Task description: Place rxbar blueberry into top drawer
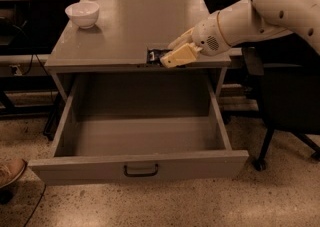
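Just above the open top drawer, the gripper pinches the rxbar blueberry, its pale markings unreadable.
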`<state>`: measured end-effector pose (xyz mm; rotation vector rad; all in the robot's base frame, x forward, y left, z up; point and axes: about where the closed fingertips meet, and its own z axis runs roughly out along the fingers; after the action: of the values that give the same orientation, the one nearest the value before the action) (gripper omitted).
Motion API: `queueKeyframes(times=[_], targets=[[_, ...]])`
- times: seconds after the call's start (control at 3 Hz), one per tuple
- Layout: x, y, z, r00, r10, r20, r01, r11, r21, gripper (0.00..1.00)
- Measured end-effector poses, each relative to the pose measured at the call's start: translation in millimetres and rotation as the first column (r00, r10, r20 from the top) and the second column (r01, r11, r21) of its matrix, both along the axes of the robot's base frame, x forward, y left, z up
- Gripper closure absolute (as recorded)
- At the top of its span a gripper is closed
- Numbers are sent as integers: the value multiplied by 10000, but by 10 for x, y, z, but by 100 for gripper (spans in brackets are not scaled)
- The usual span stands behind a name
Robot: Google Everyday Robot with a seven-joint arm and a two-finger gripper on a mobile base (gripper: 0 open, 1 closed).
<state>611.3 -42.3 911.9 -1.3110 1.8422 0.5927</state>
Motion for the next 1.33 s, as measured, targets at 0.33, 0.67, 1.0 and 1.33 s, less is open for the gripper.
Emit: queueKeyframes(times=[0.33, 0.67, 1.0, 1.33], targets=[[0, 1, 0, 10000, 1, 0, -1, 10000, 0, 100], [-106, 31, -437, 9967, -24, -808, 22, 10000, -29, 100], [-254, 91, -963, 9865, -58, -1639, 89, 9998, 180, 100], [-300, 335, -1761, 9687, -206, -2473, 313, 9987, 397, 100]])
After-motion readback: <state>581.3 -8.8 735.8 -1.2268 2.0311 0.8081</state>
